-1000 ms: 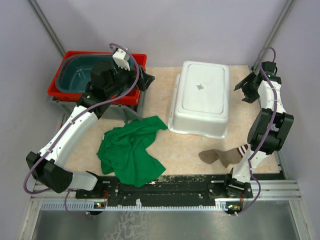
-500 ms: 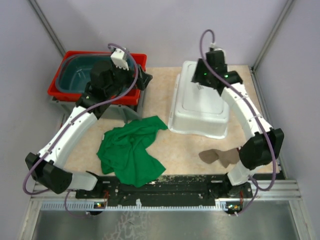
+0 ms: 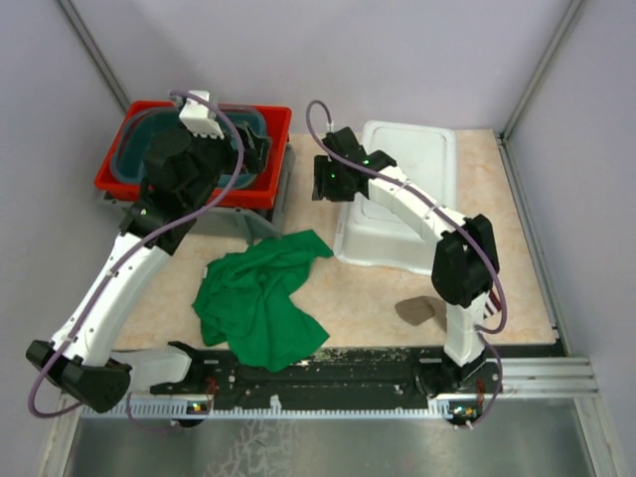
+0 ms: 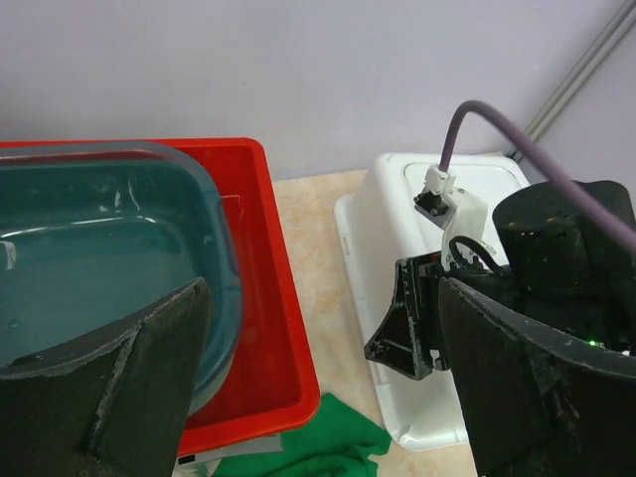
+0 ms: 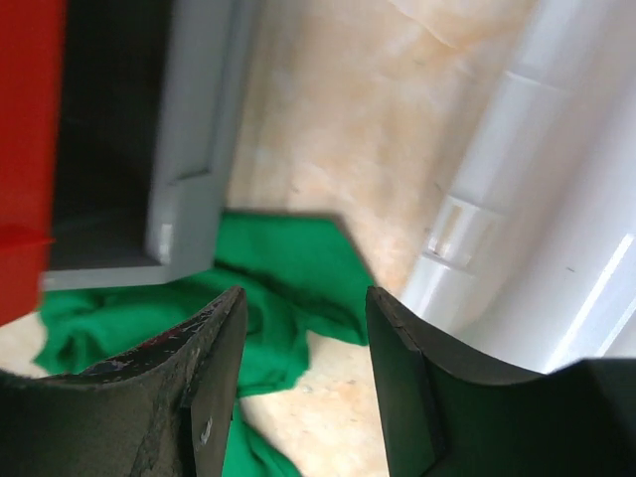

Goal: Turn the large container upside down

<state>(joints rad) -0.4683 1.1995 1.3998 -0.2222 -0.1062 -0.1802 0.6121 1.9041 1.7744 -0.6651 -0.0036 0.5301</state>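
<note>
The large white container [image 3: 407, 169] rests bottom-up on the table at the back right, its flat base facing up. It also shows in the left wrist view [image 4: 383, 214] and the right wrist view [image 5: 556, 199]. My right gripper [image 3: 320, 182] is open and empty, hovering at the container's left side above the table [image 5: 305, 298]. My left gripper [image 3: 260, 151] is open and empty [image 4: 320, 288], held over the right end of the red crate [image 3: 119, 171].
A teal tub [image 3: 149, 149] sits inside the red crate, which stands on a grey box [image 3: 248, 221]. A green cloth [image 3: 263, 298] lies at the front middle, a brown cloth [image 3: 422, 310] at the front right. Walls close the back and sides.
My right arm has swung from the far right edge across the white container to its left side. My left gripper has drawn back a little to the left over the crate.
</note>
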